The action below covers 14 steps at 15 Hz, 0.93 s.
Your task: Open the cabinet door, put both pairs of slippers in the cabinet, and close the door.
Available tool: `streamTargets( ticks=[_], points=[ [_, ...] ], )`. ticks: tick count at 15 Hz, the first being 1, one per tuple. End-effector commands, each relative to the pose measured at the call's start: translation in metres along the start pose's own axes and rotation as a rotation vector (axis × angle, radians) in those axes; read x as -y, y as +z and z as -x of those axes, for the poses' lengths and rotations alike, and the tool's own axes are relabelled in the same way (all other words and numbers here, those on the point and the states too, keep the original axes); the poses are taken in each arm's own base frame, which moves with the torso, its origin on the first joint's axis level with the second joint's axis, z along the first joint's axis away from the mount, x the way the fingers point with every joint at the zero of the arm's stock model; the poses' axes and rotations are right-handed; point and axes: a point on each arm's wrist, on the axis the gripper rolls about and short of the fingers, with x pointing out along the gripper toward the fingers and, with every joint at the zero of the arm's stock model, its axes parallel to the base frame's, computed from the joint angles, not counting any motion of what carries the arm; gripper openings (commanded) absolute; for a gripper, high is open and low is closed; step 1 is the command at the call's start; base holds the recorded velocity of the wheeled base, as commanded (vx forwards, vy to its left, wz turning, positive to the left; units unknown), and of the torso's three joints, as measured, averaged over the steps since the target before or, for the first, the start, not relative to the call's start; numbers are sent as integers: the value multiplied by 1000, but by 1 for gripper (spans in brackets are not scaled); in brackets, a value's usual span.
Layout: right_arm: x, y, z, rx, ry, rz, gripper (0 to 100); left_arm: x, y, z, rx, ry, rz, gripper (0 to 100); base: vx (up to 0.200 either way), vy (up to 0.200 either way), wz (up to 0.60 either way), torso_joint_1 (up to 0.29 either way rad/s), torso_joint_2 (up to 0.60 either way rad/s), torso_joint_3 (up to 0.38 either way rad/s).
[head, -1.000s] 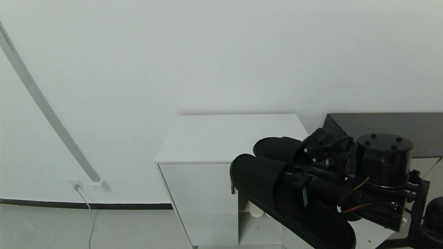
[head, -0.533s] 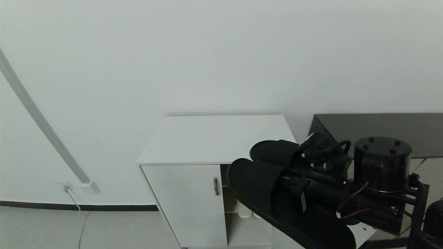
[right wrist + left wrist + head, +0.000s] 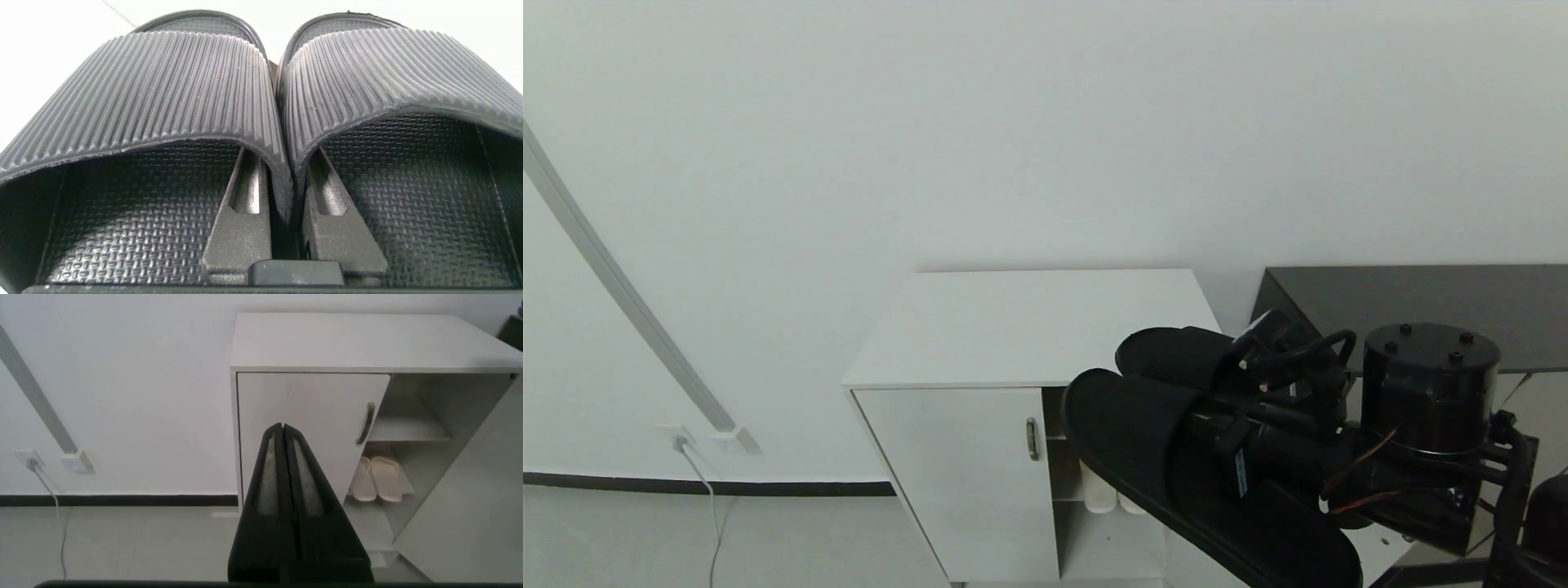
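Observation:
The white cabinet (image 3: 1021,327) stands against the wall with its left door (image 3: 956,474) closed and its right half open. A white pair of slippers (image 3: 382,478) lies on the low shelf inside, also seen in the head view as the white slippers (image 3: 1104,496). My right gripper (image 3: 286,200) is shut on the black pair of slippers (image 3: 278,122), pinching the two straps together from inside. In the head view the black slippers (image 3: 1143,425) hang in front of the cabinet's open side. My left gripper (image 3: 283,431) is shut on nothing, well short of the closed door (image 3: 310,425).
The swung-out right door (image 3: 470,482) stands beside the opening. A dark table (image 3: 1413,298) adjoins the cabinet on the right. A wall socket with a cable (image 3: 678,443) and a slanted grey strip (image 3: 613,278) are on the left, above bare floor.
The whole head picture has shifted, so the cabinet now lies further left in it and its door handle shows. The black slippers stay gripped the same way.

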Motion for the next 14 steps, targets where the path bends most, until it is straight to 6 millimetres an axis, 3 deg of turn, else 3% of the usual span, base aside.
streamTargets(
  ticks=[1, 14],
  points=[
    [0, -2, -1, -6, 0, 0, 0, 0, 0, 0, 0, 2, 1, 0, 0, 0, 0, 0, 0, 0],
    [-2, -10, 1, -33, 28, -3, 0, 0, 0, 0, 0, 0, 5, 0, 0, 0, 0, 0, 0, 0]
  ],
)
